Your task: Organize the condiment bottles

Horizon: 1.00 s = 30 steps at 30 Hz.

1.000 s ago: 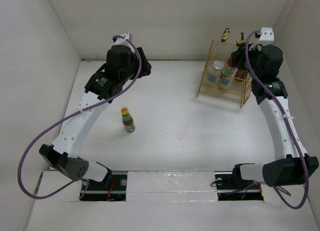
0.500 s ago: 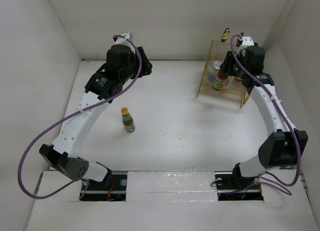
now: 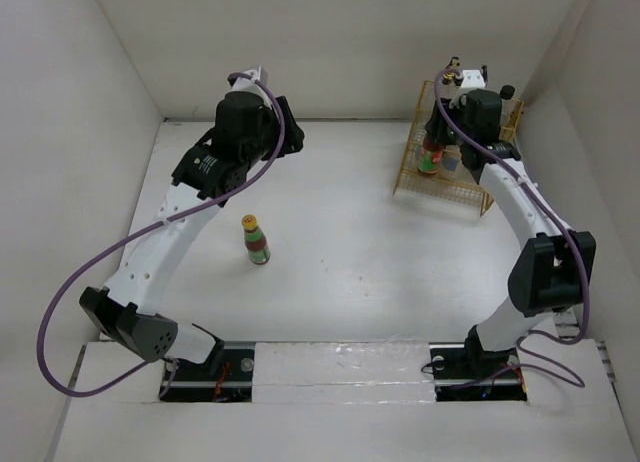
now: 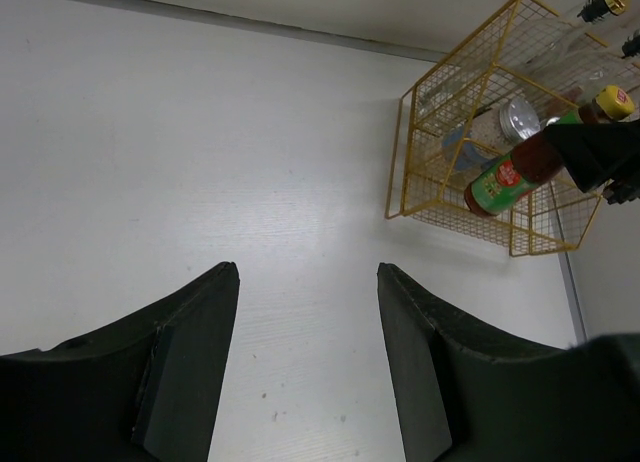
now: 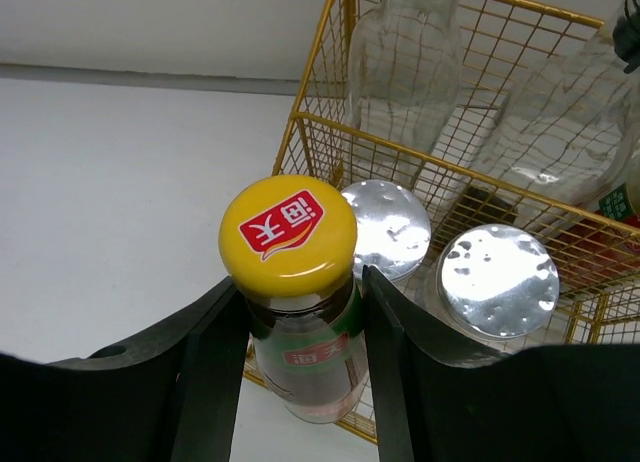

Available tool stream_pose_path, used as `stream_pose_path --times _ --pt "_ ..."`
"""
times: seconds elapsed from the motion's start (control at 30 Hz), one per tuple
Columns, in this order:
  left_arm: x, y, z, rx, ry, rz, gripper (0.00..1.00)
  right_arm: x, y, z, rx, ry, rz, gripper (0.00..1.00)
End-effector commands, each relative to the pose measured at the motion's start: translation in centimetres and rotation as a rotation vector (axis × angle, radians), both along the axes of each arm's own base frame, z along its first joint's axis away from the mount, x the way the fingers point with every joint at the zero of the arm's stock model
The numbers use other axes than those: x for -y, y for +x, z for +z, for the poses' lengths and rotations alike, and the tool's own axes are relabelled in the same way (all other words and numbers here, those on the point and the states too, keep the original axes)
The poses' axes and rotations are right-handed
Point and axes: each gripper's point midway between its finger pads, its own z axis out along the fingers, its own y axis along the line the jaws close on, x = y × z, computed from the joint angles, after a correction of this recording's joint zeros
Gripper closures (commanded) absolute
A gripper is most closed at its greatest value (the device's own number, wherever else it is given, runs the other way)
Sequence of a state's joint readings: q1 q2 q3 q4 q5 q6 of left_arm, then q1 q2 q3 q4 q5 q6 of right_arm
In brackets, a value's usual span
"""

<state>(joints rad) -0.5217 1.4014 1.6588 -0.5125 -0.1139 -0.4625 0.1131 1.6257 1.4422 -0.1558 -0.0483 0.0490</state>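
Right tool [image 5: 300,317] is clamped on a sauce bottle [image 5: 290,232] just under its yellow cap. It's at the left edge of the basket [image 4: 450,207], upper right of the top view, and I can't tell if it's inside or just outside. Shakers [image 5: 388,227] and glass bottles [image 5: 405,52] sit in the basket, two of each. Left tool [image 4: 308,312] hangs open and empty, upper left. Second sauce bottle [image 3: 256,239] stands upright on the table [image 3: 350,232] - left of centre.

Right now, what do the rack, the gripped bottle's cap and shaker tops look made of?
Rack: thin metal wire, glossy gold coat, open grid. Bottle cap: smooth yellow, printed logo; plastic or painted metal. Shaker tops: shiny silver, mirror glints, likely metal.
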Motion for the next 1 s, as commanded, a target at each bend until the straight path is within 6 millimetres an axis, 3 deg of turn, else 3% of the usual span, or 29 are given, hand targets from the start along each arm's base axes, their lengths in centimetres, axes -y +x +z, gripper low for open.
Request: stream_pose_path --times 0.0,0.07,0.13,0.2,0.27,0.4,0.63,0.77,0.8,0.87,0.9,0.97 --pt "-0.3 0.0 1.4 0.051 -0.012 0.007 0.47 -0.5 1.3 3.9 0.149 -0.001 -0.018 0.93" --pt "-0.3 0.0 1.8 0.061 -0.018 0.007 0.47 -0.3 2.0 5.7 0.187 0.006 -0.019 0.93" --pt "-0.2 0.2 1.4 0.051 -0.012 0.007 0.47 0.0 2.3 5.5 0.186 -0.012 -0.033 0.93" --pt "0.0 0.1 1.4 0.049 -0.016 -0.003 0.47 -0.3 2.3 4.1 0.158 -0.021 -0.041 0.93" --pt "0.0 0.1 1.4 0.049 -0.016 -0.003 0.47 -0.6 2.0 5.2 0.209 -0.014 -0.044 0.93" --pt "0.0 0.1 1.4 0.049 -0.016 -0.003 0.47 -0.5 1.6 5.2 0.236 -0.015 -0.062 0.93" --pt "0.0 0.4 1.1 0.043 -0.008 0.006 0.47 -1.1 -0.2 -0.9 0.114 -0.040 -0.072 0.88" --pt "0.1 0.3 1.1 0.042 -0.011 -0.003 0.47 -1.2 -1.0 -2.0 0.091 -0.038 -0.073 0.71" --pt "0.1 0.3 1.1 0.042 -0.011 -0.003 0.47 -1.7 -1.2 -2.5 0.081 -0.040 -0.064 0.63" --pt "0.2 0.5 0.7 0.034 -0.007 -0.003 0.47 -1.6 -1.4 -1.8 0.095 -0.037 -0.064 0.51" --pt "0.2 0.5 0.7 0.034 -0.007 -0.003 0.47 -1.4 -1.7 -1.7 0.097 -0.031 -0.077 0.38" --pt "0.2 0.5 0.7 0.034 -0.007 -0.003 0.47 -1.1 -2.0 -1.0 0.096 -0.034 -0.089 0.25"
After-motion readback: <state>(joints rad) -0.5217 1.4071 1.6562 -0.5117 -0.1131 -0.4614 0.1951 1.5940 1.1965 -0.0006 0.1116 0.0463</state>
